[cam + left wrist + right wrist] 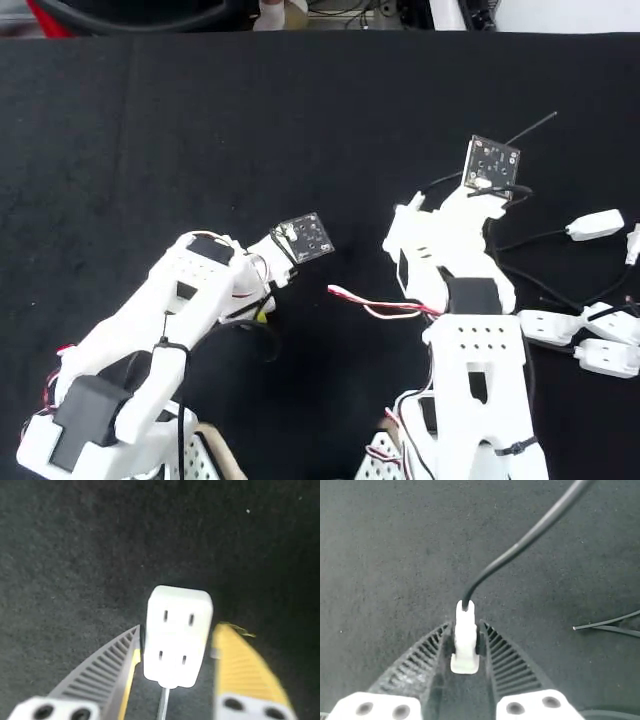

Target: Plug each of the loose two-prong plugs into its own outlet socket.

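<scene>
A white outlet block (177, 635) with two pairs of slots sits between the grey and yellow fingers of my left gripper (178, 630), which is half open; a thin stem runs from its near end. My right gripper (465, 627) is shut on a slim white two-prong plug (465, 645), whose black cable (530, 537) curves away over the mat. In the high view the left gripper (292, 245) is mid-table and the right gripper (487, 188) farther back to the right. The plug's cable end shows at its fingertips there.
Several white outlet blocks with black cables lie at the right edge of the black mat (200, 130). Red and white wires (372, 304) hang between the two arms. The mat's far edge (320, 34) borders clutter.
</scene>
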Controlling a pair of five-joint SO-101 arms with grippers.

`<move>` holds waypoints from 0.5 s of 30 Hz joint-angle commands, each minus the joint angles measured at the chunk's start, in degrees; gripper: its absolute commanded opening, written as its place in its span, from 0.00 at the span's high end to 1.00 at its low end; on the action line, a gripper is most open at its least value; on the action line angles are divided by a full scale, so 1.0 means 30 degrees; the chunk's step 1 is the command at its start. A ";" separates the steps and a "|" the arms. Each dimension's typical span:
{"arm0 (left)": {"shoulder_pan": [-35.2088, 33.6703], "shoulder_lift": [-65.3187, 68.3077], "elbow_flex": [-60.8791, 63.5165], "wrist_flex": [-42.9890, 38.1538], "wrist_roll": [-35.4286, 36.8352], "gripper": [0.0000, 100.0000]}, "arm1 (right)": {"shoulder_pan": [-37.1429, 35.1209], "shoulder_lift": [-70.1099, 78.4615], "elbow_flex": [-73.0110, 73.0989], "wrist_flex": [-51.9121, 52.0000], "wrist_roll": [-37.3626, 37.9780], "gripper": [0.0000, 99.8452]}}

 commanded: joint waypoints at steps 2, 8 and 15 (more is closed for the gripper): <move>-0.0308 -0.0293 -0.1978 -0.0147 0.1524 0.62 | 0.0176 0.0044 -0.1158 -0.0469 -0.0147 0.99; -0.2945 -0.0703 -0.3560 0.0733 0.3634 0.61 | -0.2139 0.0015 -0.0894 -0.0117 0.1875 0.99; -0.4908 -0.5949 -0.1480 0.2725 0.5656 0.61 | -0.5275 -0.3209 0.1451 -0.0059 0.1993 0.99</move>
